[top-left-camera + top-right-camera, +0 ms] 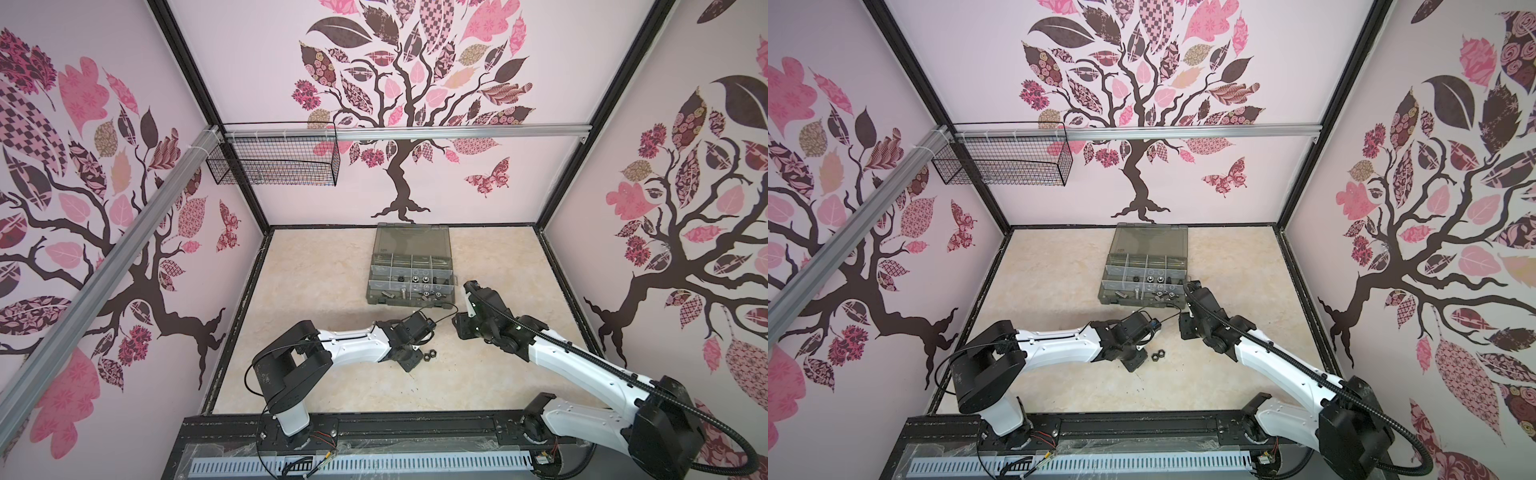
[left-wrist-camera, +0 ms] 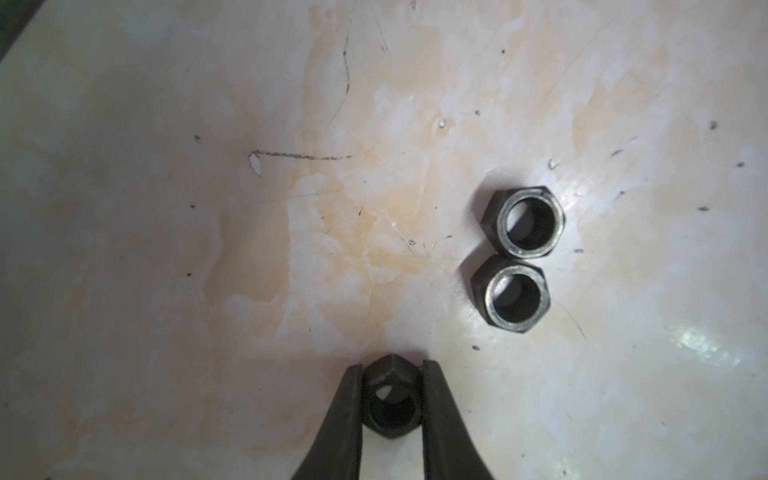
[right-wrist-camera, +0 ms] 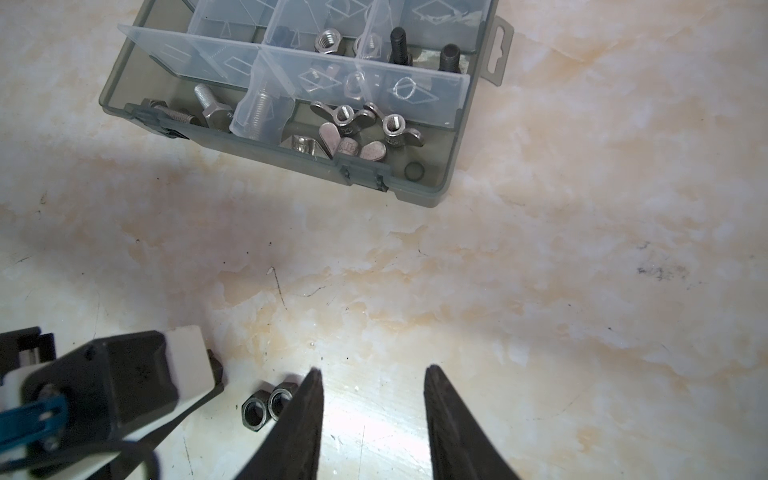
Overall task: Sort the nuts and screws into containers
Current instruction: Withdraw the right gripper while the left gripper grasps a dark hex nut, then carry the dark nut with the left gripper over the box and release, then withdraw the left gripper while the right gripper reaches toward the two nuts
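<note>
Step in hand: pick-up of a loose nut. The left jaws were pinching a small black metal hex nut point(image 2: 390, 401) across its flats, low at the pale marbled desk point(image 2: 208, 208). Whether it had left the surface could not be told. Two more black hex nuts point(image 2: 525, 222) point(image 2: 513, 295) lay touching each other just beside it, near the desk's centre.

Next move, as judged: lift clear without knocking that pair, then carry far and slightly right to the open grey-green plastic organizer case point(image 1: 411, 239). Which compartment takes black nuts could not be confirmed.

The left arm reached in from the near left, wrist bent down. The right arm extended from the near right, its jaws spread and empty above bare desk near the case's near right corner.
</note>
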You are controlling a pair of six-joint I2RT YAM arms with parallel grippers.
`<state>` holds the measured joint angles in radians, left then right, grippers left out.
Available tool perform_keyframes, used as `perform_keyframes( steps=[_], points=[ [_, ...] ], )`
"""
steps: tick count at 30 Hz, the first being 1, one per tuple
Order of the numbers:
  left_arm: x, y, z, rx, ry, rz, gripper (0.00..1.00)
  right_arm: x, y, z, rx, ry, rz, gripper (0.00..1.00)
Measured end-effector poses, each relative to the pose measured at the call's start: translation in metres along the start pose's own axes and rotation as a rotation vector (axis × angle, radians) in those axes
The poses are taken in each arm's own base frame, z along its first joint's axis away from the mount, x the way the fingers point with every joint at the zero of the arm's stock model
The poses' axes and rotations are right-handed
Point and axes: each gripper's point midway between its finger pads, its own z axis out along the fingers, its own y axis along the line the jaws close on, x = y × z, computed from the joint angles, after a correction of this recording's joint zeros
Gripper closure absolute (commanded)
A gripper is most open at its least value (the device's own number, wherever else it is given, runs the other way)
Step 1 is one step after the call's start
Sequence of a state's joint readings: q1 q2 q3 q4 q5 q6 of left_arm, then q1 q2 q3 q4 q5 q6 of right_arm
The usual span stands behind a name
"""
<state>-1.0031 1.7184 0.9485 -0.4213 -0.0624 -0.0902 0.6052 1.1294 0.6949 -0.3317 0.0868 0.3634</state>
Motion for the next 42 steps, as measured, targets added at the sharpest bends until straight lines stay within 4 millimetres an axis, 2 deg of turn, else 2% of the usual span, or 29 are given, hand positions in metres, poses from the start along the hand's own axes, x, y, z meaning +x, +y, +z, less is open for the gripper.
perform_keyframes(
  steps=[3,6,9,12,15,18,22,26,29,37,42],
  points=[
    [-0.001,0.004,-0.004,-0.011,-0.002,-0.003,0.84,0.0,0.0,0.0,0.001,0.0,0.0,0.57],
    [-0.02,0.018,-0.017,-0.021,-0.042,-0.029,0.83,0.0,0.0,0.0,0.001,0.0,0.0,0.57],
    [-0.059,0.05,-0.038,-0.053,-0.137,-0.081,0.83,0.0,0.0,0.0,0.001,0.0,0.0,0.57],
    [-0.102,0.092,-0.063,-0.099,-0.248,-0.137,0.83,0.0,-0.001,0.0,0.004,0.001,-0.001,0.57],
    [-0.136,0.134,-0.077,-0.141,-0.325,-0.191,0.83,0.0,-0.001,-0.001,0.006,0.005,-0.001,0.57],
    [-0.155,0.171,-0.072,-0.166,-0.349,-0.235,0.83,0.001,-0.001,-0.001,0.008,0.008,-0.002,0.57],
    [-0.163,0.203,-0.044,-0.177,-0.319,-0.27,0.82,0.003,-0.002,-0.001,0.012,0.019,-0.002,0.57],
    [-0.162,0.215,-0.018,-0.156,-0.279,-0.286,0.82,0.002,-0.002,-0.001,0.017,0.025,-0.003,0.57],
    [-0.161,0.219,-0.007,-0.142,-0.264,-0.293,0.81,-0.001,-0.001,-0.001,0.019,0.023,-0.004,0.57],
    [-0.167,0.215,-0.002,-0.1,-0.273,-0.29,0.59,0.003,-0.003,0.006,0.032,0.051,-0.01,0.57],
    [-0.169,0.214,-0.003,-0.092,-0.281,-0.297,0.54,0.004,-0.003,0.007,0.035,0.053,-0.014,0.57]
  ],
)
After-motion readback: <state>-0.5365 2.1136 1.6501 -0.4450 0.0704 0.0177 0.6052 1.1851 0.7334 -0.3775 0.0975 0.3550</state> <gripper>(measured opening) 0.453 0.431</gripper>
